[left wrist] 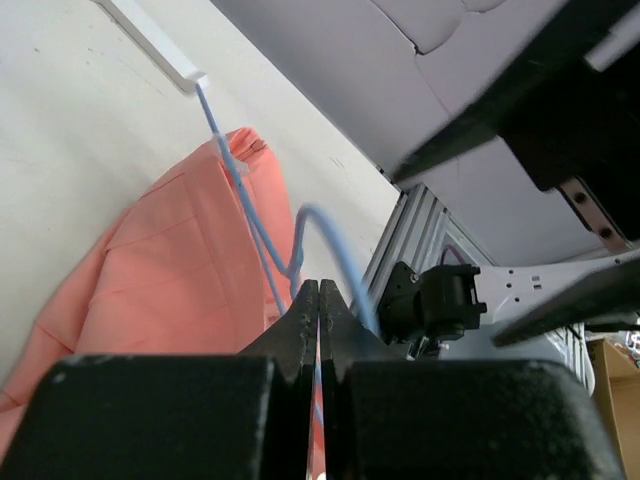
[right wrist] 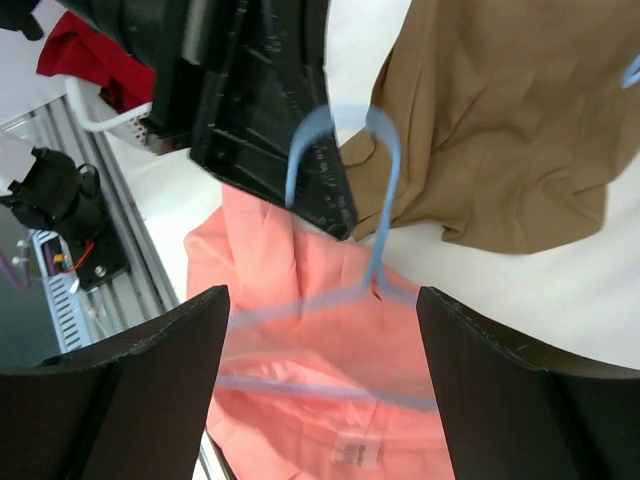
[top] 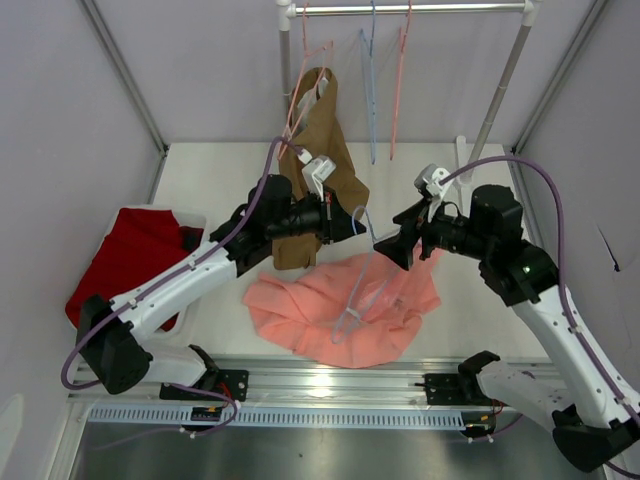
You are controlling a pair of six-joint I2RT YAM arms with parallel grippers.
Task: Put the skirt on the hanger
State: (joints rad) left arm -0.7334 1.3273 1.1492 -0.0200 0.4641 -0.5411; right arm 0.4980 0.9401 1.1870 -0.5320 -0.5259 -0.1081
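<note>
The salmon-pink skirt point(top: 340, 312) lies crumpled on the table in front of the arm bases. My left gripper point(top: 360, 230) is shut on the free end of the hanger's hook, and the thin pale-blue triangle dangles down over the skirt. In the left wrist view the jaws point(left wrist: 319, 287) are pressed together on the blue wire of the hanger point(left wrist: 250, 215), with the skirt point(left wrist: 160, 290) beneath. My right gripper point(top: 388, 245) stands open facing the left one, close to the hook. Between its fingers the hanger point(right wrist: 383, 190) hangs above the skirt point(right wrist: 330, 400), and nothing is gripped by the right gripper point(right wrist: 322, 300).
A brown garment point(top: 318, 150) hangs from a pink hanger on the rail point(top: 420, 9) at the back, beside another blue hanger point(top: 370, 90) and a pink hanger point(top: 399, 90). A dark red cloth point(top: 130, 260) lies in a white basket at the left. The rail's post point(top: 500, 90) slants at the right.
</note>
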